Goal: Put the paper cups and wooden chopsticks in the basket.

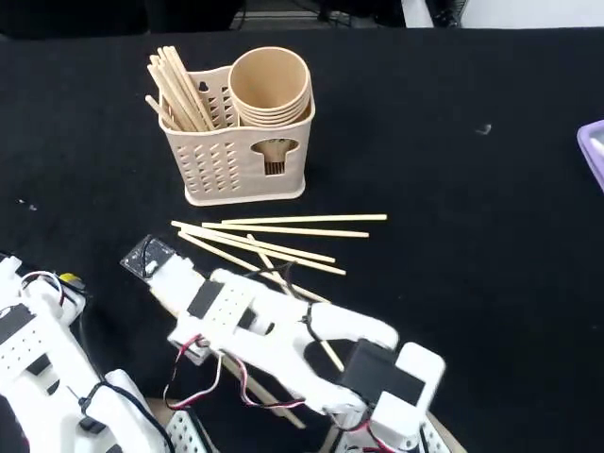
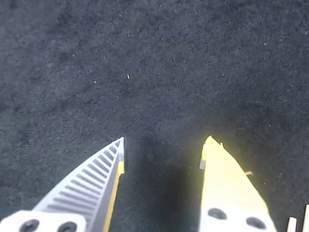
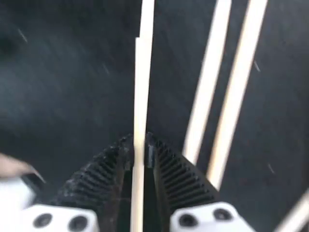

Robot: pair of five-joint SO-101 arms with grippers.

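A beige perforated basket (image 1: 236, 165) stands at the back of the black cloth. It holds a stack of paper cups (image 1: 271, 87) in one half and several wooden chopsticks (image 1: 179, 90) in the other. Several loose chopsticks (image 1: 283, 229) lie fanned in front of it. My right gripper (image 3: 140, 145) is shut on one chopstick (image 3: 142, 87), with two more chopsticks (image 3: 234, 96) lying beside it on the cloth. In the high view that gripper (image 1: 146, 258) sits front left of the loose chopsticks. My left gripper (image 2: 165, 145) is open over bare cloth, with nothing between its fingers.
The left arm (image 1: 28, 340) rests at the front left corner. The right arm (image 1: 311, 344) stretches across the front middle, over the ends of some chopsticks. A purple object (image 1: 593, 151) pokes in at the right edge.
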